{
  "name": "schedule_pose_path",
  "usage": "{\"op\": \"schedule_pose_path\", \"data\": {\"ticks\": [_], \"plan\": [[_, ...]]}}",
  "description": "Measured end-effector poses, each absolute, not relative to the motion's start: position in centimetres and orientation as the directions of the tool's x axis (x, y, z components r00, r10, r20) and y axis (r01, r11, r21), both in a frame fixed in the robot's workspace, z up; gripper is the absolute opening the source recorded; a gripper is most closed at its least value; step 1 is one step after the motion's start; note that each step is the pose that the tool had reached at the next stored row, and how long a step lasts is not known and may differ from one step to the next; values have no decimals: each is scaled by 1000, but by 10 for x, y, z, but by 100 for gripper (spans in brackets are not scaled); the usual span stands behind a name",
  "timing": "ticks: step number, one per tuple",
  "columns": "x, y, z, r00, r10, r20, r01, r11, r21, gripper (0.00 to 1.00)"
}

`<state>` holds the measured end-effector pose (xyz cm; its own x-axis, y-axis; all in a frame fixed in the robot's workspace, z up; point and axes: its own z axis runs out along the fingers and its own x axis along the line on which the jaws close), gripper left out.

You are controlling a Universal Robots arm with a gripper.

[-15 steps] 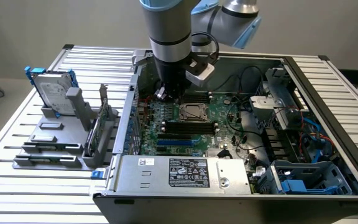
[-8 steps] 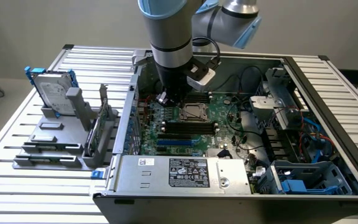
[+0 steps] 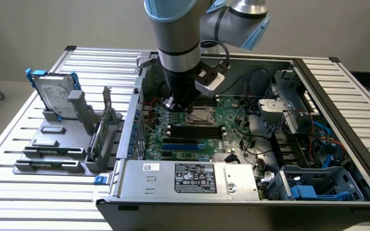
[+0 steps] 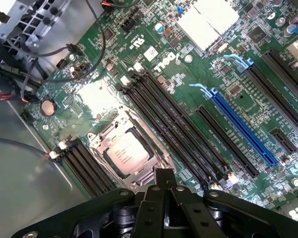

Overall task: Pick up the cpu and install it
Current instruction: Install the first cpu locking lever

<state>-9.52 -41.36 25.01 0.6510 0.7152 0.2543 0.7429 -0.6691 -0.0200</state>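
The cpu lies flat in its socket on the green motherboard, silver lid up, framed by the metal retention bracket — seated rather than carried. In the wrist view the gripper sits just off the socket's 5 o'clock corner, its fingers pressed together with nothing between them. In the exterior view the gripper hangs inside the open computer case, with the socket at about its 4 o'clock. The chip looks light, rigid and slick-topped — likely fragile on its underside, so best taken by its opposite edges and kept level. Black memory slots run alongside the socket.
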Motion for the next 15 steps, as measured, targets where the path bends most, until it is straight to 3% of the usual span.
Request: {"op": "schedule_pose_path", "data": {"ticks": [15], "plan": [[-96,-417,235,671,699,249,726,-687,-26,11]]}}
